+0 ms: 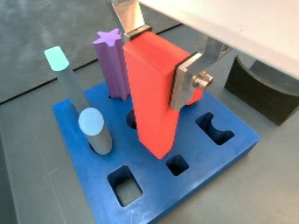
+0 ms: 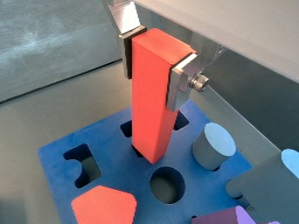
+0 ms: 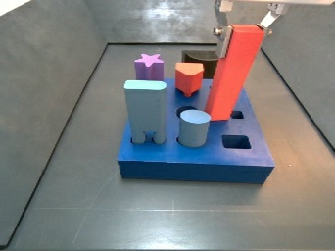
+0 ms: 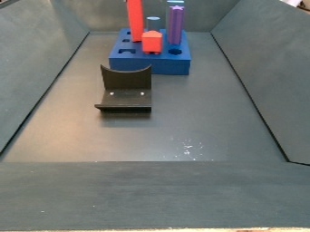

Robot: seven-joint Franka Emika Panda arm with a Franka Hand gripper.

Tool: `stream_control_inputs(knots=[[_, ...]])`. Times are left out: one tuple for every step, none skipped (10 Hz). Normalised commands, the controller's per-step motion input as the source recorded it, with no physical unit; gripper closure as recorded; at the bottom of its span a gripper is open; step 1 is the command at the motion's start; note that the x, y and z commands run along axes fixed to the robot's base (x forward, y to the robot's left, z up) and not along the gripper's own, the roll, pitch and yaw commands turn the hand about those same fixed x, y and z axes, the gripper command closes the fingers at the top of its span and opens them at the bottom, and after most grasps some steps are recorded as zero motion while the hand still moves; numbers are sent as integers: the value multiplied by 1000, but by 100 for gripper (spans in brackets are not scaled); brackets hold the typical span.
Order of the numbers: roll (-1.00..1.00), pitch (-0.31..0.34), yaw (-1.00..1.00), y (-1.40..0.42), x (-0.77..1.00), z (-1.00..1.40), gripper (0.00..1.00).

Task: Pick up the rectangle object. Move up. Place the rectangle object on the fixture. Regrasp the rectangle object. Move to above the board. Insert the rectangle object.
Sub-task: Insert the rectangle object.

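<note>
Gripper (image 1: 162, 52) clamped on the long plain red rectangle object (image 1: 156, 96) above the thick blue square board (image 1: 233, 150).

Its flat silver fingers (image 2: 183, 77) press the block's upper end from two sides, and the block hangs upright with its lower end at a square hole (image 2: 170, 124) in the board's top. In the board stand a purple star-topped post (image 3: 149, 67), a tall light-blue block (image 3: 144, 110), a short blue-grey cylinder (image 3: 194, 127) and a short red piece (image 3: 191, 77). The dark angled fixture (image 4: 125, 88) sits on the floor, close beside the board.
</note>
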Motion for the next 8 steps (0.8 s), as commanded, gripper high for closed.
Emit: stream_control_inputs(knots=[[0,0,-194,-134,-29,-109,100],[0,0,-289,-263,0,-120,100],[0,0,-271,-297,0,-80,100],[0,0,-226,-211,0,-9,100],[0,0,-134,-94,0,0,100],[-20,0,-114,-157,0,0,100],[0,0,-51,-174,117,0,100],[0,47,-6,-86,451,0,100]])
